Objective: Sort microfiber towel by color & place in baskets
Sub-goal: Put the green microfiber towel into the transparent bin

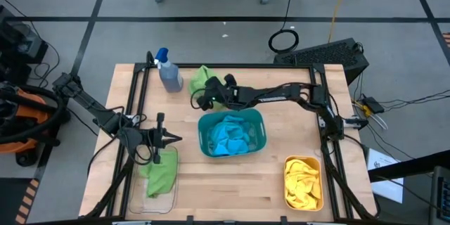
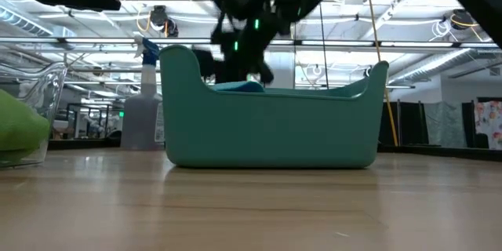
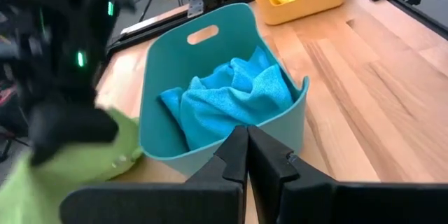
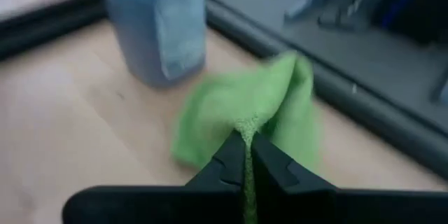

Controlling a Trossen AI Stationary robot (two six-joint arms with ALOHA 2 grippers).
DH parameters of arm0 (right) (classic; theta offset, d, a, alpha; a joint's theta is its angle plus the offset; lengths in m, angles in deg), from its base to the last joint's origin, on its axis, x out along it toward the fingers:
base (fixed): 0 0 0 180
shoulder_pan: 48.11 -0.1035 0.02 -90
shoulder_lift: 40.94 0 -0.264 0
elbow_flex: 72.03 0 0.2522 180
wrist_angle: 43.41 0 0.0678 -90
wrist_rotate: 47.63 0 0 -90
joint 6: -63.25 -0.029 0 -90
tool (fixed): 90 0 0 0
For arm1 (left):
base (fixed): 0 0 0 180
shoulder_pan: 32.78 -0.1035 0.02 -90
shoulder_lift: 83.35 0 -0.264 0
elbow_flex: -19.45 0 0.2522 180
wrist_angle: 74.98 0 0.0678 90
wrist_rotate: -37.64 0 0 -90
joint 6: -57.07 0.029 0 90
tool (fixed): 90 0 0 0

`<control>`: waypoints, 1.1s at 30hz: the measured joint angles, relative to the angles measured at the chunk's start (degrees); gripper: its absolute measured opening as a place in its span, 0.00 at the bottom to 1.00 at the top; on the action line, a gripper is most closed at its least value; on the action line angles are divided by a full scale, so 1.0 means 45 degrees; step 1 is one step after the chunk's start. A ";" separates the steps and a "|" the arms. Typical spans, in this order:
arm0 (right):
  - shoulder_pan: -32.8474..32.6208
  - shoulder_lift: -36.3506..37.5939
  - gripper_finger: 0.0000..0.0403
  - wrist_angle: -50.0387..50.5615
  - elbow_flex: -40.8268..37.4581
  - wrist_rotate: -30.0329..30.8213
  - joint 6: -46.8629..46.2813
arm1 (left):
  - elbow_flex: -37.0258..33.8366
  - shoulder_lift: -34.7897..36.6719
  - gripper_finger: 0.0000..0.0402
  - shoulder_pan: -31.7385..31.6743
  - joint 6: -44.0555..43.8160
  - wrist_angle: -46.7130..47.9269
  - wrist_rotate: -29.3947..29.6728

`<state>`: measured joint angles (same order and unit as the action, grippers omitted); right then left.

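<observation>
A lime green microfiber towel (image 1: 202,79) sits at the table's far side beside the grey spray bottle (image 1: 169,72), with my right gripper (image 1: 200,96) shut on it. Another green towel (image 1: 160,176) lies in the clear basket (image 1: 169,198) at the near left. My left gripper (image 1: 176,139) is shut on nothing, just beyond that basket. The teal basket (image 1: 261,135) in the middle holds blue towels (image 1: 230,135). The orange basket (image 1: 287,183) at the near right holds yellow towels (image 1: 304,181). My right gripper pinches a drawn-up peak of the green towel (image 4: 246,127) between its two fingers (image 4: 225,159), coming at it slanting down from the table's right. The rest of the cloth spreads slack beyond the fingers. Its lower part still rests on the table.
The spray bottle (image 4: 159,24) stands upright close to the held towel, toward the table's left. A black frame rail (image 1: 232,65) runs along the far edge. Bare wood lies between the teal basket and the near edge.
</observation>
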<state>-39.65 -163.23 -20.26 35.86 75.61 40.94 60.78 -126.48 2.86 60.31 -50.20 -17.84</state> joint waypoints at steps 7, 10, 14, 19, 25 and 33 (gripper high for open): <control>-0.1495 0.2311 0.00 -0.0465 0.0017 0.1109 0.2169 | 0.0000 0.0009 0.03 -0.0003 -0.0654 -0.0685 0.2130; -0.2424 0.3005 0.00 -0.0863 0.0019 0.1303 0.3420 | 0.0000 0.0010 0.03 0.0000 -0.0670 -0.1339 0.3001; -0.3743 0.3710 0.00 -0.1710 0.0019 0.1308 0.5053 | 0.0000 0.0007 0.14 0.0037 -0.0994 -0.2153 0.3006; -0.5324 0.3929 0.00 -0.2860 0.0019 0.1314 0.7213 | 0.0000 -0.0150 0.37 0.0358 -0.1084 -0.2880 0.2987; -0.6598 0.3875 0.00 -0.3398 0.0019 0.1342 0.8246 | 0.0000 -0.0498 0.66 0.0826 -0.0628 -0.3940 0.2707; -0.7316 0.3029 0.00 -0.4247 -0.0083 0.2358 0.8407 | 0.0000 -0.0775 0.83 0.1379 0.0357 -0.5035 0.2636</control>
<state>-72.57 -149.60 -39.37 35.49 86.22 78.77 60.78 -129.97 9.06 61.92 -72.86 -5.98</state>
